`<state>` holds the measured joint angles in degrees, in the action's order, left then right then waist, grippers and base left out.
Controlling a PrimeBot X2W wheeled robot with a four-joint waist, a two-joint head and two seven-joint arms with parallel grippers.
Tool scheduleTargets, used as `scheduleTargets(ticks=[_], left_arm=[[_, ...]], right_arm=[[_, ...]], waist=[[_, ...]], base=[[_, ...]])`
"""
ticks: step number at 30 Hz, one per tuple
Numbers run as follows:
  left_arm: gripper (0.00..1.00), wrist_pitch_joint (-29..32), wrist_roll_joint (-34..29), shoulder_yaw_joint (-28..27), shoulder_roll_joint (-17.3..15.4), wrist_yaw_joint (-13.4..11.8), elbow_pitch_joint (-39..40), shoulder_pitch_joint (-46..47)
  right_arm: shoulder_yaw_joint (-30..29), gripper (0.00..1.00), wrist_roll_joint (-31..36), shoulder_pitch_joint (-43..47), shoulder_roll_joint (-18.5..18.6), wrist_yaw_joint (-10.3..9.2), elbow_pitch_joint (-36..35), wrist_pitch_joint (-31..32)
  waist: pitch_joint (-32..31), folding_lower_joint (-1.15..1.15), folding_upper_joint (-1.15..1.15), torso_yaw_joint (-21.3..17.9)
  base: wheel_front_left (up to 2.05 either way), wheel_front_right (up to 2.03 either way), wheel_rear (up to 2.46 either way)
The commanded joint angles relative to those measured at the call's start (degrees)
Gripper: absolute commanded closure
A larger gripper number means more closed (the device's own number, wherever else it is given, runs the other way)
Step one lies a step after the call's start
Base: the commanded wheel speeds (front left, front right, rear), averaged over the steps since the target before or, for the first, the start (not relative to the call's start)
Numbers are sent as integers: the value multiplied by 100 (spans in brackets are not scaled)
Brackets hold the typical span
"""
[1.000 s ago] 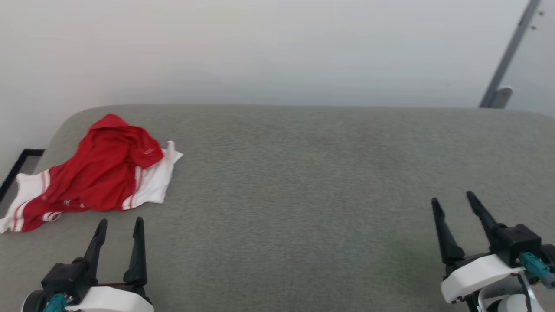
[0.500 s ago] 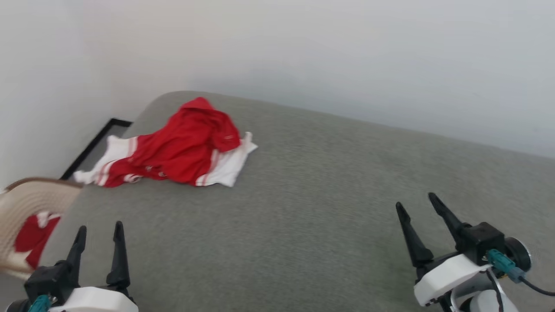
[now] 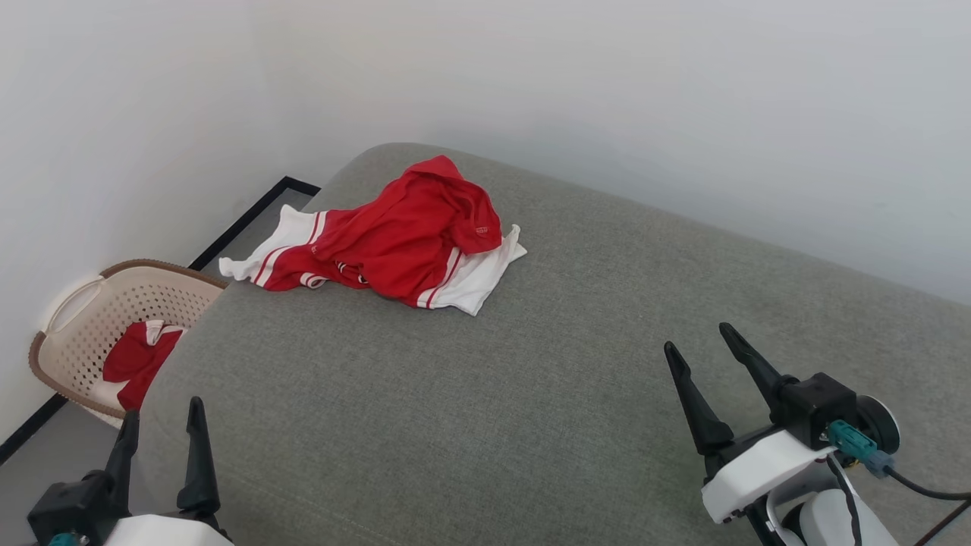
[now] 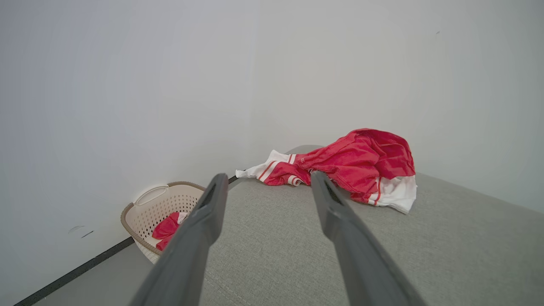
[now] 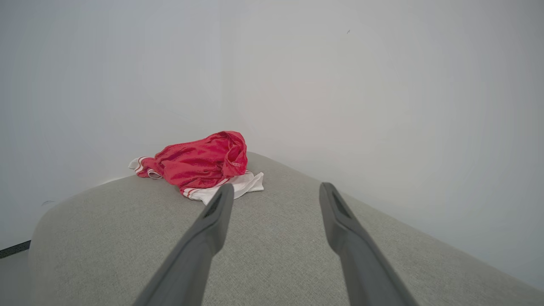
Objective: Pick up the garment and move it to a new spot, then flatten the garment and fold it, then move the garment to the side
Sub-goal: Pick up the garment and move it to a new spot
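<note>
Nearest, at the lower left, the left end effector (image 3: 163,409) is held with its two long dark fingers parted and nothing between them. The right end effector (image 3: 696,337), at the lower right, is likewise spread and empty. Between and beyond them the grey fabric-covered worktop (image 3: 531,394) is stretched out. Off its left edge, a beige perforated plastic basket (image 3: 163,264) with a red-and-white cloth (image 3: 136,356) inside is set on the floor. Further out, near the far left corner, the soft red T-shirt with white short sleeves (image 3: 402,235) is seen crumpled — its long axis laid roughly across the head view, one white sleeve draped at the left edge. It is found ahead and right of the left end effector, ahead and well left of the right — so the left arm is judged the nearer.
</note>
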<state>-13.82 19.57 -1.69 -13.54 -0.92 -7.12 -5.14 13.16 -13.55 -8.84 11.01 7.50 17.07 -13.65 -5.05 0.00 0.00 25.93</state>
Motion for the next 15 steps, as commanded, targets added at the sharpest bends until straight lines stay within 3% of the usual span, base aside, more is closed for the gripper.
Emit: scheduleTargets(ticks=[1, 11, 15], left_arm=[[0, -24, 4, -22, -5, -22, 18, -63], [0, 3, 15, 25, -7, -100, -31, 121], [0, 61, 33, 98, -32, -23, -178, 417]], right_arm=[[41, 0, -29, -55, 19, -1, 34, -42], [-70, 0, -19, -14, 84, -2, 87, -75], [-209, 0, 24, 68, 110, -1, 11, -77]], waist=[[28, 0, 0, 26], [83, 0, 0, 64], [141, 0, 0, 35]], base=[[0, 0, 0], [0, 0, 0], [0, 0, 0]])
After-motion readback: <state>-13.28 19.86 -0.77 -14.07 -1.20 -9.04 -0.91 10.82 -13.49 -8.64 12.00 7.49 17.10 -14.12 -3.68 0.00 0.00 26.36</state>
